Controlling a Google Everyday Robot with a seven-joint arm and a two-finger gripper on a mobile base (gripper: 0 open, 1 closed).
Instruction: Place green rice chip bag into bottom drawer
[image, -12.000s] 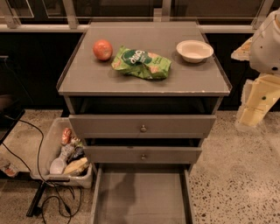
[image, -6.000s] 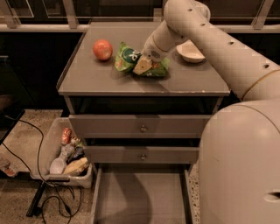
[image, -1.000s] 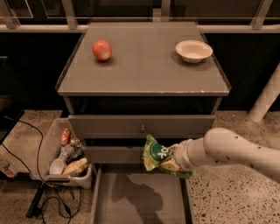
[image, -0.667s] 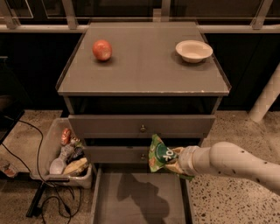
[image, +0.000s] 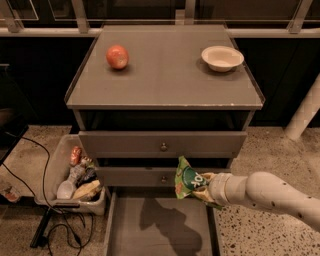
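Note:
The green rice chip bag (image: 187, 179) hangs in the air in front of the middle drawer, over the right part of the open bottom drawer (image: 160, 229). My gripper (image: 206, 186) comes in from the right on a white arm and is shut on the bag's right side. The bag throws a shadow on the drawer's flat grey floor. The bag does not touch the drawer.
The grey cabinet top (image: 165, 70) carries a red apple (image: 117, 56) at the left and a white bowl (image: 222, 57) at the right. Two drawers with round knobs (image: 163, 147) sit above. A white bin of packets (image: 75, 177) stands left, with black cables (image: 55, 232) on the floor.
The bag went from the cabinet top into my gripper and down in front of the drawers. In the last second it moved slightly lower and right, over the open bottom drawer.

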